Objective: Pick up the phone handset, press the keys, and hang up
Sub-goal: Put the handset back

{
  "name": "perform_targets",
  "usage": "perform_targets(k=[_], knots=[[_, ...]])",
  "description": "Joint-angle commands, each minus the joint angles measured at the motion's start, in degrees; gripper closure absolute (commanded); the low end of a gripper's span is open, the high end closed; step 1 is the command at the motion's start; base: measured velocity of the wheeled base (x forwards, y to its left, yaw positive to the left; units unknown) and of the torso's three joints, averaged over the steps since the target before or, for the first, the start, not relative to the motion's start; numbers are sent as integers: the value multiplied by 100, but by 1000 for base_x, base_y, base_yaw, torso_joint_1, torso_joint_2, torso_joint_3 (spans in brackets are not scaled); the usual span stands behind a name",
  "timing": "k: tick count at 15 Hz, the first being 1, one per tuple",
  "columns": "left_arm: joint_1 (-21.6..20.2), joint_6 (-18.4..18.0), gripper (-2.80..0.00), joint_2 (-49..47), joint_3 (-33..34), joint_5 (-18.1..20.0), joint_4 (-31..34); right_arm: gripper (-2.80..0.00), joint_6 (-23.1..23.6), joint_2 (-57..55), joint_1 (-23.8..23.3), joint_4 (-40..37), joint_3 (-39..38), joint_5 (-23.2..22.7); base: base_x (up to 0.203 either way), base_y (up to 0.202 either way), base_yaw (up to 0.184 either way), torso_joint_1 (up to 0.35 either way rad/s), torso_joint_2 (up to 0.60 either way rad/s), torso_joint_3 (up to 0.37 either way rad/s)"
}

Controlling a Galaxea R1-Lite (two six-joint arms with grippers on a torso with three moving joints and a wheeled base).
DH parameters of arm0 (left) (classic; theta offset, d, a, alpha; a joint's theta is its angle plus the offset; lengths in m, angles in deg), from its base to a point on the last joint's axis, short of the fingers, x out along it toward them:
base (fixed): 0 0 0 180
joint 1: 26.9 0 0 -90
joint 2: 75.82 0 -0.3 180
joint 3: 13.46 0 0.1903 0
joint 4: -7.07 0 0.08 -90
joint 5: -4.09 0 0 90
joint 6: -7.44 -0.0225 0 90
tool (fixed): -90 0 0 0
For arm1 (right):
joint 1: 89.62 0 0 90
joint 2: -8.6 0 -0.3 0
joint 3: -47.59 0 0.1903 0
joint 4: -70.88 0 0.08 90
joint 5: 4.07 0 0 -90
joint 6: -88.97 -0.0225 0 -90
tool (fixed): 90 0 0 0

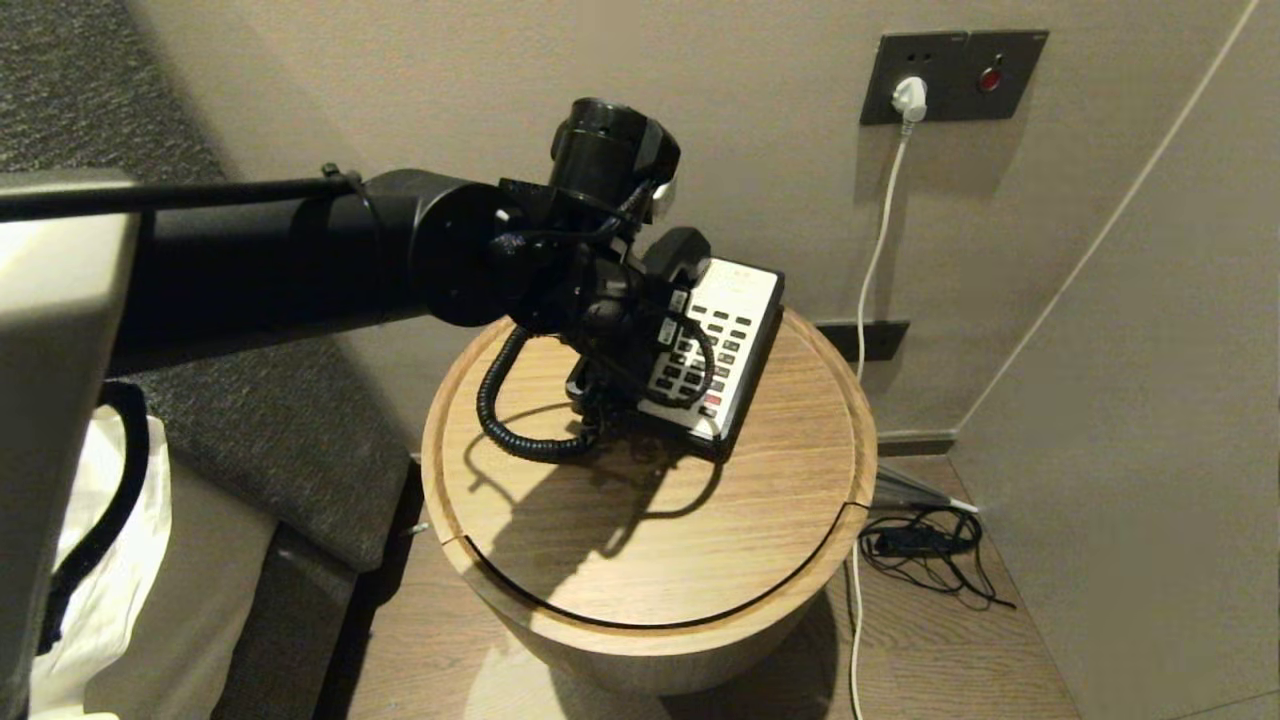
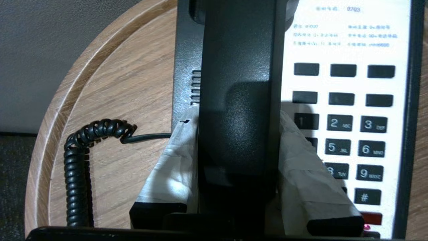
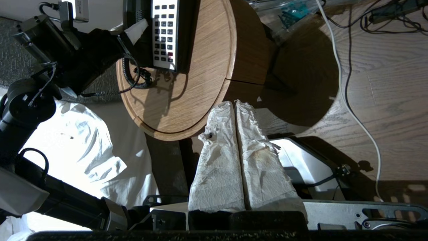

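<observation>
Two taped fingers (image 2: pixel 174 167) of my left pincer (image 2: pixel 238 140) clamp the black handset (image 2: pixel 239 83), which sits along the phone base's (image 2: pixel 347 110) left side on the round desk (image 1: pixel 650 520). I'd lift straight up, minding the coiled cord (image 2: pixel 78 167). Right pincer (image 3: pixel 235 134) idles closed, higher than the desk top.

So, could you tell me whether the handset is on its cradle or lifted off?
Cannot tell for certain. The left gripper is shut on the handset, which lies along the phone beside the keys; any gap beneath is hidden.
</observation>
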Motion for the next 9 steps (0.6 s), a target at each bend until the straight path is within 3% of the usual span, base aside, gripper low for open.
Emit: perform_targets(k=[1, 9], knots=[[45, 1, 0, -65, 6, -105, 79, 0, -21, 4, 3, -35, -35, -4, 0, 0, 0, 0, 0, 0], [28, -3, 0, -27, -3, -611, 262, 0, -30, 22, 3, -35, -72, -65, 0, 0, 0, 0, 0, 0]])
